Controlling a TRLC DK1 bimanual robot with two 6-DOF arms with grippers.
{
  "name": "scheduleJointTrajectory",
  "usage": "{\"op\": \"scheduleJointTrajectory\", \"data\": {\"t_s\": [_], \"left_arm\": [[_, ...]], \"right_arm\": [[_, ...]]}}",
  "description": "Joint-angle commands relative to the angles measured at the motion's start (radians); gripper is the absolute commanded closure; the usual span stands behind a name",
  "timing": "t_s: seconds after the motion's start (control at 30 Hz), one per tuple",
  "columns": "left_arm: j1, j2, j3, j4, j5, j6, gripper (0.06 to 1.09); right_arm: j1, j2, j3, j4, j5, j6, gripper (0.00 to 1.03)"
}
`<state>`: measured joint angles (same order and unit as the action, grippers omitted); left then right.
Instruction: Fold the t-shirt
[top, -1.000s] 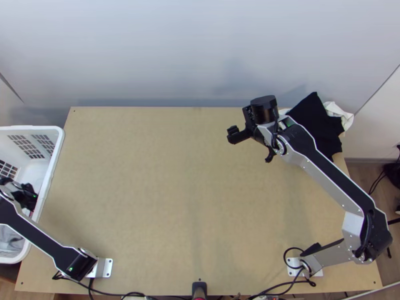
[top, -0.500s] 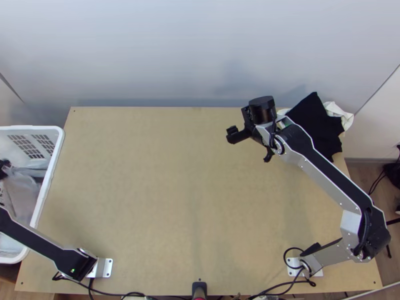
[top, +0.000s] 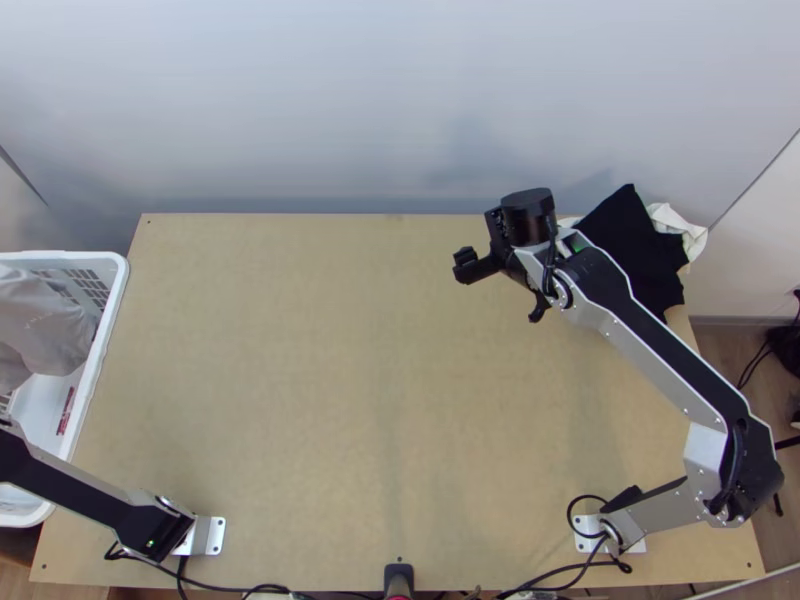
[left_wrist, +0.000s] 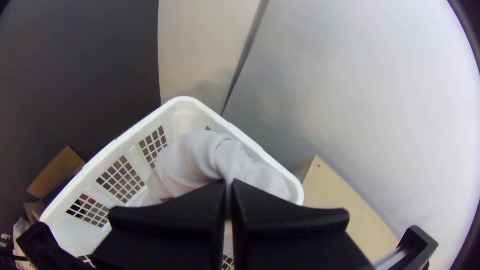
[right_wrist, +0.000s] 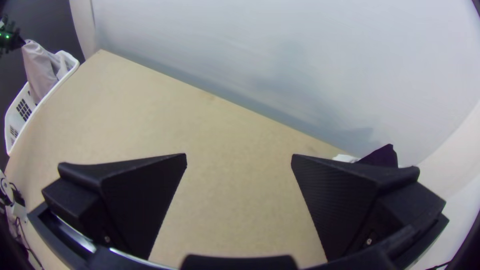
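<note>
My left claw (left_wrist: 229, 182) pinches the bunched shirt (left_wrist: 197, 157), hanging into the basket (top: 112, 310); I'd best lift it well past the rim before swinging over the table (top: 330, 380). My right claw (right_wrist: 239, 161) waits, fingers apart.

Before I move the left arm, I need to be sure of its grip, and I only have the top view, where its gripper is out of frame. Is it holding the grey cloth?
Observer: Yes. In the left wrist view, the left gripper is shut on the grey cloth.
Operator: Is the cloth hanging, or lying loose?
Observer: Hanging. The right wrist view shows it dropping from the gripper, its lower part going behind the near rim of the white basket.
Operator: Anything outside the basket that I'm missing?
Observer: A brown, box-like thing near it, in the left wrist view.
</note>
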<state>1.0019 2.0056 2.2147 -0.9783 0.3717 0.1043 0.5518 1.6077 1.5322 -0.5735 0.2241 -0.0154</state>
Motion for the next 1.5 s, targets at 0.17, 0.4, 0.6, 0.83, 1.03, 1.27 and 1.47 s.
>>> {"op": "scheduleJointTrajectory", "data": {"t_s": [0.17,0.4,0.6,0.83,1.03,1.27,1.47], "left_arm": [[-0.109,-0.203,0.023,-0.016,0.007,-0.068,1.05],[-0.261,-0.338,0.028,-0.030,-0.077,-0.086,1.05],[-0.447,-0.392,0.017,-0.177,-0.129,-0.150,1.05],[-0.683,-0.446,-0.105,-0.229,-0.192,-0.322,1.05],[-0.953,-0.465,-0.188,-0.215,-0.335,-0.423,1.05],[-1.254,-0.461,-0.265,-0.181,-0.494,-0.460,1.05],[-1.462,-0.421,-0.348,-0.129,-0.610,-0.462,1.05]], "right_arm": [[0.000,-0.023,-0.001,0.000,-0.002,0.002,0.05],[-0.004,-0.052,-0.038,0.000,0.000,0.005,0.05],[-0.038,-0.098,-0.061,0.000,-0.002,0.038,0.05],[-0.076,-0.183,-0.152,0.012,-0.002,0.055,0.05],[-0.104,-0.267,-0.208,0.029,-0.002,0.058,0.05],[-0.145,-0.333,-0.284,0.040,-0.003,0.058,0.05],[-0.145,-0.411,-0.376,0.067,-0.005,0.060,0.05]]}}
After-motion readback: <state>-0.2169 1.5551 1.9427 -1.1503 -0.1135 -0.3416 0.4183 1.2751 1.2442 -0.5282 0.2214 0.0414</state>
